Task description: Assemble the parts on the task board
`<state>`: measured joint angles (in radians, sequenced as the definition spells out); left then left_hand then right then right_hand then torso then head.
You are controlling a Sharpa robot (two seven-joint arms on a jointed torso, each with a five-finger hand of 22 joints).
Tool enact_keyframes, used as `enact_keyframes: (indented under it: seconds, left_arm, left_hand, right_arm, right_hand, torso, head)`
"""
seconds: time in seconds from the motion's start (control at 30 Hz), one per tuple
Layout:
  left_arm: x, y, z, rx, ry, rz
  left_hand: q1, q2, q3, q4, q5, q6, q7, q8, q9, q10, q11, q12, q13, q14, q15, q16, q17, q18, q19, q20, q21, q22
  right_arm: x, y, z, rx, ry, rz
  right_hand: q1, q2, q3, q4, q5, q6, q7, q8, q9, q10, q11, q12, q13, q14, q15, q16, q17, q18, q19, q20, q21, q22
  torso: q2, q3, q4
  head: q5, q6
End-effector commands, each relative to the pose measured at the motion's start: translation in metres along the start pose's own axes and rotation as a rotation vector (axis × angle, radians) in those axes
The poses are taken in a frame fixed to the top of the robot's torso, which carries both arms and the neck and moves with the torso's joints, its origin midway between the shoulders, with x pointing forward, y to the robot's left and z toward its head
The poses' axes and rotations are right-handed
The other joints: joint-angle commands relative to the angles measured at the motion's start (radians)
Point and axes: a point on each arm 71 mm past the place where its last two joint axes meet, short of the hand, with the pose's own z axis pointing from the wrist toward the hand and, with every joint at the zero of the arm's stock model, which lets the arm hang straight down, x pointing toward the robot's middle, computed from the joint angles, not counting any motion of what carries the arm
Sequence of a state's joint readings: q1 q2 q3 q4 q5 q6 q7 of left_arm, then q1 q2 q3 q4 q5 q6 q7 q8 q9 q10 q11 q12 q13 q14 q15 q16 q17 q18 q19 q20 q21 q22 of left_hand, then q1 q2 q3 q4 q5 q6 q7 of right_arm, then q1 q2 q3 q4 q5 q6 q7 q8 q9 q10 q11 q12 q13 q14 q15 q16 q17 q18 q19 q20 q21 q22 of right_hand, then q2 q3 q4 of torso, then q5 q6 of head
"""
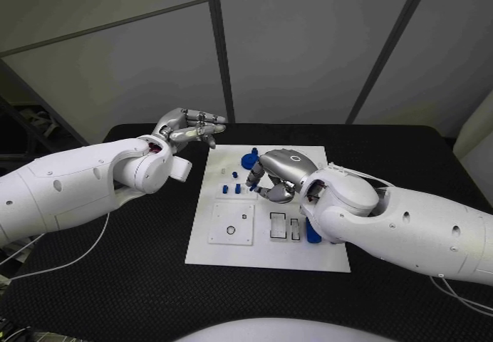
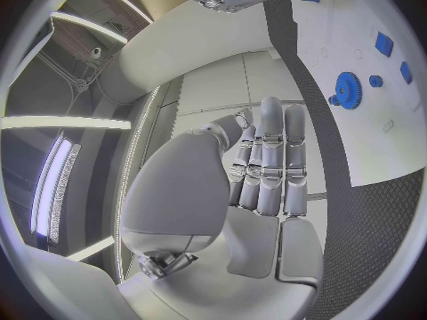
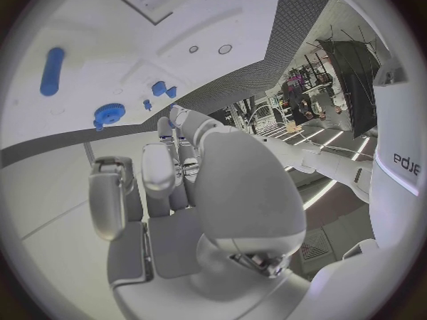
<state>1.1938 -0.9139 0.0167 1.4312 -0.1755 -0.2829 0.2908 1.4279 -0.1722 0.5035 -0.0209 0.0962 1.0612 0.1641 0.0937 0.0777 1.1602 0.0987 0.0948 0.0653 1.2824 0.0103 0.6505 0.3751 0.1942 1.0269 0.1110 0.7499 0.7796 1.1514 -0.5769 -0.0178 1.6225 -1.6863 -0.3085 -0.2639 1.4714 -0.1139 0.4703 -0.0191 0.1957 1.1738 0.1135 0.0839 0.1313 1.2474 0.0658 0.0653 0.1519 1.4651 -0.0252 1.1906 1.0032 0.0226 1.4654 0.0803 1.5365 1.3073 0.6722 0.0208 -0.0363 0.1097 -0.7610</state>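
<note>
- Black worktop [image 1: 123, 271] stretches in front of pale wall panels, and the white task board [image 1: 269, 242] lies at its middle.
- On the board's far part sit the blue parts: a gear [image 1: 250, 160] near the far edge, and a few small pegs [image 1: 228, 189] nearer the middle, just beside the right robot hand.
- A longer blue piece [image 1: 313, 233] lies by the board's right edge, partly hidden under the right arm.
- Toward the near end the board carries a raised square plate [image 1: 232, 224] with a small ring on it, and beside that two dark-outlined rectangular slots [image 1: 279, 224].
- Right robot hand [image 1: 276, 173] hovers over the board's middle, fingers curled in toward the palm; whether they close on a small part I cannot tell.
- Its wrist view shows those fingers [image 3: 160, 172] bent inward with the gear [image 3: 109, 114] and the long piece [image 3: 52, 71] lying apart from them on the board.
- Left robot hand [image 1: 192, 128] is raised beyond the board's far left corner, fingers [image 2: 271, 163] side by side and bent forward, grasping nothing.
</note>
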Motion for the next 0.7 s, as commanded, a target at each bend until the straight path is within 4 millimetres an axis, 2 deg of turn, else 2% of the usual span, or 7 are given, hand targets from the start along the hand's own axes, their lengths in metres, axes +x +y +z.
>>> enact_keyframes:
  seconds: [0.03, 0.3, 0.7]
  left_arm:
    - [0.003, -0.002, 0.0, 0.017, 0.007, -0.015]
    - [0.006, -0.003, 0.001, 0.021, 0.013, -0.017]
    - [0.009, -0.003, 0.002, 0.021, 0.024, -0.027]
  left_hand:
    - [-0.003, 0.006, 0.0, -0.005, 0.006, 0.0, 0.007, -0.004, -0.002, -0.001, 0.005, -0.006, -0.001, -0.007, 0.001, -0.003, -0.001, -0.011, -0.006, 0.002, -0.006, -0.001]
    - [-0.004, 0.006, 0.0, -0.006, 0.007, -0.001, 0.008, -0.005, -0.002, -0.002, 0.006, -0.006, -0.001, -0.007, 0.001, -0.006, -0.002, -0.011, -0.006, 0.002, -0.007, -0.001]
    - [-0.013, 0.009, -0.006, -0.002, -0.006, -0.005, 0.009, -0.008, -0.003, -0.006, 0.008, -0.009, -0.001, -0.005, 0.004, -0.013, -0.004, -0.011, -0.009, 0.005, -0.013, -0.004]
  right_arm:
    - [0.01, 0.003, 0.003, -0.008, 0.073, 0.021]
    - [0.029, 0.009, 0.007, -0.011, 0.123, 0.009]
    - [0.042, 0.014, 0.007, -0.017, 0.168, 0.006]
  right_hand:
    - [-0.006, 0.007, 0.001, -0.006, 0.006, -0.005, 0.006, -0.006, 0.001, 0.016, -0.011, -0.003, -0.002, 0.014, -0.006, -0.004, -0.003, -0.012, 0.084, -0.005, -0.002, 0.231]
    - [-0.007, 0.008, 0.002, -0.008, 0.006, -0.006, 0.006, -0.007, 0.002, 0.015, -0.011, -0.003, -0.002, 0.014, -0.006, -0.004, -0.003, -0.012, 0.084, -0.004, -0.003, 0.231]
    - [-0.009, 0.01, 0.004, -0.011, 0.006, -0.007, 0.006, -0.008, 0.002, 0.013, -0.011, -0.003, -0.003, 0.014, -0.006, -0.003, -0.003, -0.012, 0.083, -0.004, -0.003, 0.23]
  torso:
    - [0.0, -0.0004, -0.0018]
    - [0.0, 0.0016, -0.0017]
    - [0.0, 0.0013, -0.0011]
  head:
    - [0.005, -0.004]
    - [0.009, -0.011]
    - [0.01, -0.018]
